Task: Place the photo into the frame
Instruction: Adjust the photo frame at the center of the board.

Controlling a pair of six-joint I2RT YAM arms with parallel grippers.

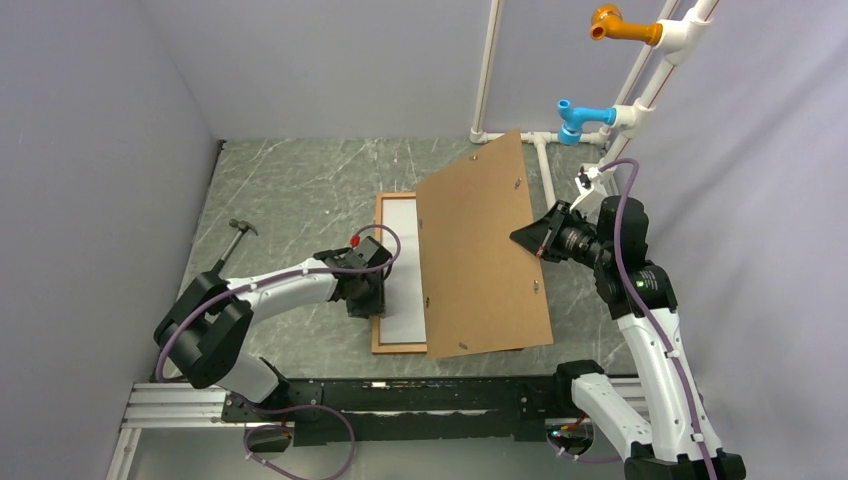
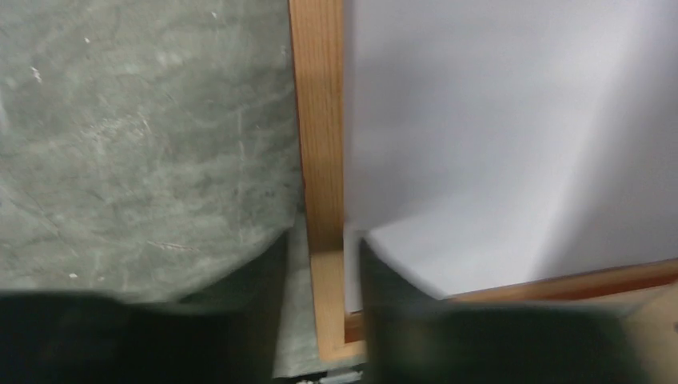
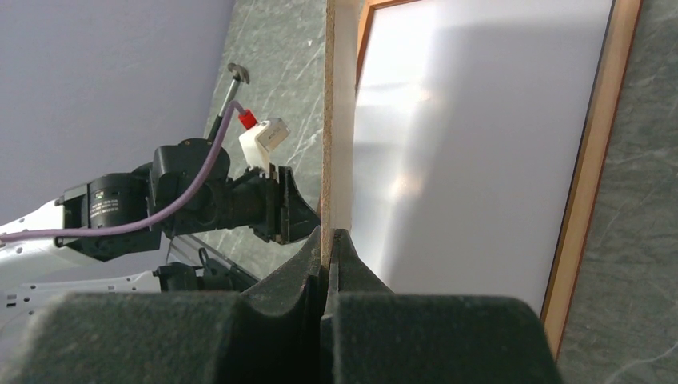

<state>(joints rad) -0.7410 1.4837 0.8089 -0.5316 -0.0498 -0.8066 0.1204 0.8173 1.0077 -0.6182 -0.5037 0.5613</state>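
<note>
Photo (image 1: 403,262) lies white back up inside the frame (image 1: 396,197), with the board (image 1: 480,250) held tilted over its right part.

At the left of the top view a hammer (image 1: 238,232) rests on the grey marbled bench (image 1: 300,185). Left of centre, the left hand (image 1: 366,292) sits low at the frame's left rail. Its fingers stand apart, one over the bench and one over the photo's edge, and a strip of bench shows beside the rail. At centre the frame lies flat on the bench and holds the photo. Right of centre, the right hand (image 1: 528,238) is clamped on the brown board's right edge. White pipes (image 1: 545,160) at the upper right carry a blue fitting (image 1: 578,115) and an orange fitting (image 1: 615,22).
</note>
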